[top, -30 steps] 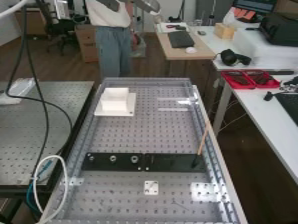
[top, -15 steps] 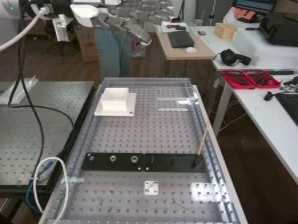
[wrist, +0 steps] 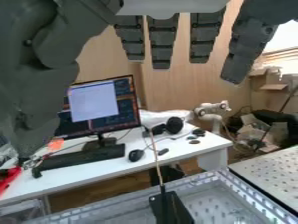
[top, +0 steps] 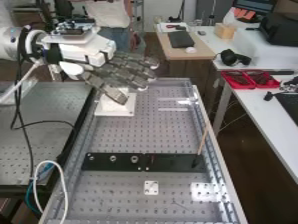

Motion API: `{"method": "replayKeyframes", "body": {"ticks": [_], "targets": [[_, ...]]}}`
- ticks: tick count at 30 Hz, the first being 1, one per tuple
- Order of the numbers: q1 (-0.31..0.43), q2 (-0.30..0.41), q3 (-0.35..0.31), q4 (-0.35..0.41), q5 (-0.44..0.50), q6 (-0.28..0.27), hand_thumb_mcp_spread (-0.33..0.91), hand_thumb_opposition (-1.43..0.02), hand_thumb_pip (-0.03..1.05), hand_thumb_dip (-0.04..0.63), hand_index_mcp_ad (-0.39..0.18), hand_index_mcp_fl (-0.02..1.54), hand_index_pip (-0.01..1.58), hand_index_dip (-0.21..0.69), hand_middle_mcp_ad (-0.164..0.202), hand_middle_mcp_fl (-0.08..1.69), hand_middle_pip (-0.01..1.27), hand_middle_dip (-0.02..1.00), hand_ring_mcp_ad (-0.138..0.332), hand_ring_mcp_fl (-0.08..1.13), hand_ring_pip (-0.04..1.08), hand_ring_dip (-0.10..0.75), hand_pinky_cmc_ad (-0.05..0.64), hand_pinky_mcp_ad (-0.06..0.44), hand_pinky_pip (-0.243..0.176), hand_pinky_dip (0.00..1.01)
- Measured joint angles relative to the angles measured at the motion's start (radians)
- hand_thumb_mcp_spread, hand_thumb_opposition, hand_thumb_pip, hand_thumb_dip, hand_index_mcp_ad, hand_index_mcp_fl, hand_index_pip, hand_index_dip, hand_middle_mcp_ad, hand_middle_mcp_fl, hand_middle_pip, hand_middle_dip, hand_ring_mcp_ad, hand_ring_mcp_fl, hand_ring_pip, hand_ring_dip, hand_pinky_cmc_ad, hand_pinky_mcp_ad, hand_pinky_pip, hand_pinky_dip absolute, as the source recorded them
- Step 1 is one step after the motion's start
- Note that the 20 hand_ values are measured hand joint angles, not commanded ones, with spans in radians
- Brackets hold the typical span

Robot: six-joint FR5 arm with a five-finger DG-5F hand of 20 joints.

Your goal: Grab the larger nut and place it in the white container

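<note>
In the high view the hand point(top: 120, 72) is at the upper left, above the far end of the bench, its fingers straight with nothing held. It partly covers the white container point(top: 114, 109). The larger nut point(top: 113, 158) stands on the black bar point(top: 174, 162), between the smaller nut point(top: 91, 158) and the bearing point(top: 134, 159), well away from the hand. Straight fingers of the hand point(wrist: 163, 42) hang into the wrist view, apart from one another.
A thin wooden stick point(top: 203, 140) stands upright at the bar's right end, and also shows as a stick point(wrist: 155, 160) in the wrist view. A white plate point(top: 151, 188) lies nearer than the bar. Dark cables point(top: 23, 125) hang at the left.
The arm and hand have come in from the upper left and moved lower over the far end of the bench, now partly covering the white container. The parts on the bar have stayed put.
</note>
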Motion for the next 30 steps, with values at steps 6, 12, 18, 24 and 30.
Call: {"method": "replayKeyframes", "body": {"ticks": [6, 12, 18, 24, 30], "targets": [[0.002, -0.013, -0.069, 0.057, 0.074, 0.004, 0.23, -0.75, 0.54, 0.108, -0.01, 0.04, 0.1, 0.033, 0.068, 0.05, 0.14, 0.17, 0.19, 0.0, 0.09, 0.087, 0.426, 0.342, -0.106, 0.48], [0.002, -0.027, -0.107, 0.084, 0.134, 0.011, 0.23, -0.74, 0.56, 0.126, -0.024, 0.05, 0.16, 0.019, 0.072, 0.05, 0.14, 0.17, 0.19, 0.0, 0.09, 0.086, 0.426, 0.346, -0.106, 0.48], [0.001, -0.053, -0.134, 0.106, 0.175, 0.021, 0.25, -0.76, 0.62, 0.14, -0.028, 0.05, 0.3, 0.016, 0.068, 0.05, 0.13, 0.17, 0.19, 0.0, 0.09, 0.086, 0.429, 0.346, -0.106, 0.48], [-0.009, -0.09, -0.16, 0.135, 0.202, 0.036, 0.26, -0.78, 0.63, 0.173, -0.052, 0.06, 0.56, 0.005, 0.072, 0.05, 0.14, 0.17, 0.194, 0.0, 0.09, 0.086, 0.429, 0.342, -0.106, 0.48], [-0.027, -0.134, -0.174, 0.162, 0.203, 0.049, 0.27, -0.81, 0.65, 0.19, -0.072, 0.05, 0.89, 0.002, 0.072, 0.05, 0.13, 0.17, 0.194, 0.0, 0.09, 0.086, 0.426, 0.342, -0.105, 0.48]]}}
